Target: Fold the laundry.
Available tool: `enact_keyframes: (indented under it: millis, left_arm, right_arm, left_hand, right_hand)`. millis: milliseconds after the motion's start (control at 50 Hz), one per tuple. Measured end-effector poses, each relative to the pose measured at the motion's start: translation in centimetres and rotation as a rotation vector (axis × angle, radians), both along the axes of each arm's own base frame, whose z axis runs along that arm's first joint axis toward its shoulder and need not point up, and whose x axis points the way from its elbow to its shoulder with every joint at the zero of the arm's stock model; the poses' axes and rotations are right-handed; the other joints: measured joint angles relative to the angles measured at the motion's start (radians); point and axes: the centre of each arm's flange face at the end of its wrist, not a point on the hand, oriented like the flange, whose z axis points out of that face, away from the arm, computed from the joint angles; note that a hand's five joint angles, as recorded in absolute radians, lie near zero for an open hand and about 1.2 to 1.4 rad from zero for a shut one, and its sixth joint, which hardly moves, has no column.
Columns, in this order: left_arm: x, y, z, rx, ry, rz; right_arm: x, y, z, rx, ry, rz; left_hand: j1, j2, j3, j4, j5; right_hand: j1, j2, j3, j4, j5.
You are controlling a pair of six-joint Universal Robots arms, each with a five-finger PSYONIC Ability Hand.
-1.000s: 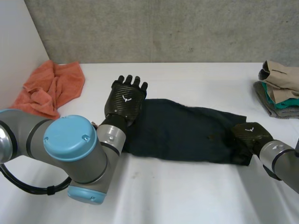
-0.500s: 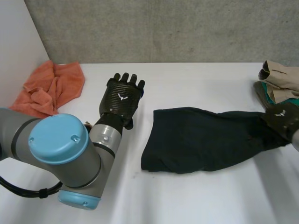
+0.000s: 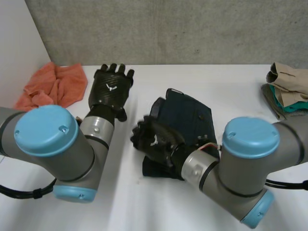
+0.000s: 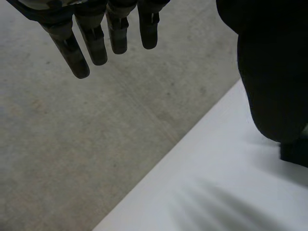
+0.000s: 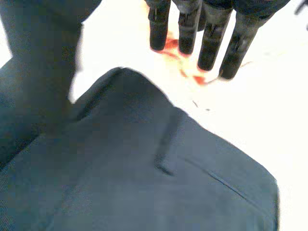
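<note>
A dark navy garment lies doubled over in the middle of the white table. My right hand hovers at the garment's left edge with its fingers straight and holds nothing. In the right wrist view the fingers reach out past the edge of the dark cloth, which lies under the palm. My left hand is open and flat to the left of the garment, apart from it. Its straight fingers point toward the grey wall in the left wrist view.
A crumpled orange towel lies at the back left by the white side wall. A stack of folded clothes sits at the table's right edge. A grey wall closes off the back.
My right hand carried the garment's right end across to the left, doubling it over, then let go. My left hand moved in the air toward the back left.
</note>
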Motion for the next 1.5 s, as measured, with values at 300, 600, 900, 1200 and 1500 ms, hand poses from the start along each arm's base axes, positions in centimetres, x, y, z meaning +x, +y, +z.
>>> enact_keyframes:
  millis: [300,600,900,1200,1500]
  left_arm:
    - [-4.7,0.6,2.7,-0.030,0.100,-0.135]
    - [-9.8,1.3,-5.9,0.271,-0.122,-0.261]
    - [-7.7,0.8,-9.9,0.363,-0.360,-0.130]
    - [-7.3,2.4,2.6,0.123,-0.146,-0.207]
    - [-4.6,5.7,8.8,0.162,0.012,-0.680]
  right_arm:
    - [-8.7,-7.7,8.5,0.510,-0.533,-0.528]
    - [-8.7,-11.7,1.8,0.646,-0.294,-0.680]
    - [-8.0,-12.9,-4.2,0.557,-0.048,-0.681]
    - [-8.8,-9.8,4.9,0.345,-0.262,-0.644]
    - [-9.3,-0.7,1.2,0.372,-0.289,-0.549]
  left_hand:
    - [0.000,0.000,0.000,0.000,0.000]
    - [0.003,0.002,0.000,0.000,0.000]
    - [0.003,-0.001,0.000,0.000,0.000]
    - [-0.004,-0.006,0.000,0.000,-0.002]
    - [-0.001,-0.006,0.000,0.000,-0.001]
  right_hand:
    - [-0.068,-0.122,-0.155,-0.128,-0.143]
    - [-0.068,-0.122,-0.155,-0.128,-0.143]
    - [-0.122,-0.122,-0.165,-0.128,-0.145]
    - [-0.127,-0.122,-0.169,-0.128,-0.152]
    - [-0.127,-0.122,-0.169,-0.128,-0.152]
